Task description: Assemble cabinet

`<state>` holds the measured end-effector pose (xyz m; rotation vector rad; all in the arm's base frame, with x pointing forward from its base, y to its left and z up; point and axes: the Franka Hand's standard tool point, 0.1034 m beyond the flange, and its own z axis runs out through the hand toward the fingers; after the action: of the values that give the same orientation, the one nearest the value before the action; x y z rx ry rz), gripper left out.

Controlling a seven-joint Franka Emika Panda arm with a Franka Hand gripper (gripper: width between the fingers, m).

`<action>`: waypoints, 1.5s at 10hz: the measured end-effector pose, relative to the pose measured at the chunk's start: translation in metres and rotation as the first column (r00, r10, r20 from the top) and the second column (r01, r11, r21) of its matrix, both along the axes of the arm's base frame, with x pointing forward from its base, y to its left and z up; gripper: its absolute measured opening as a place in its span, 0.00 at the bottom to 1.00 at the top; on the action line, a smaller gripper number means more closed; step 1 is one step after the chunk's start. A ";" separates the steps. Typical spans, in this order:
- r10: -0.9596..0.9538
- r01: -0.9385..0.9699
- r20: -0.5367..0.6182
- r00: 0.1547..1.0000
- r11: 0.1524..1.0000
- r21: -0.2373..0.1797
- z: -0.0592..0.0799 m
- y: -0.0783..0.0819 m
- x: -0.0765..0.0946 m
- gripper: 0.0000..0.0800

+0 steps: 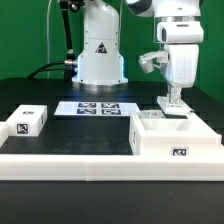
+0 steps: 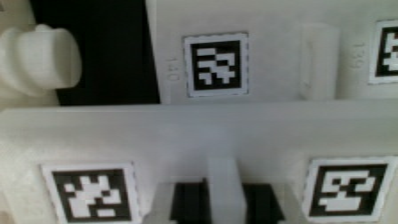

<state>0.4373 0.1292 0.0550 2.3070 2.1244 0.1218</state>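
Observation:
The large white cabinet box stands at the exterior view's right, with a tag on its front wall. My gripper points straight down over the box's back part. In the wrist view my gripper has its two dark fingers close against a narrow white panel edge. White tagged surfaces lie on both sides below. More of the tagged white cabinet shows beyond. A separate white block with a tag lies at the exterior view's left.
The marker board lies on the dark table between the block and the box. The robot base stands behind it. A long low white border rail runs along the front. A round white knob-like part shows in the wrist view.

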 end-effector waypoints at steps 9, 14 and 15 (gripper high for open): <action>-0.015 0.015 0.003 1.000 1.000 0.002 -0.001 -0.007 0.007 0.09; -0.018 0.018 0.011 1.000 1.000 0.005 0.001 -0.007 0.014 0.09; -0.019 0.019 0.006 1.000 1.000 0.005 -0.002 -0.006 0.015 0.09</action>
<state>0.4526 0.1230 0.0534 2.3262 2.1013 0.1344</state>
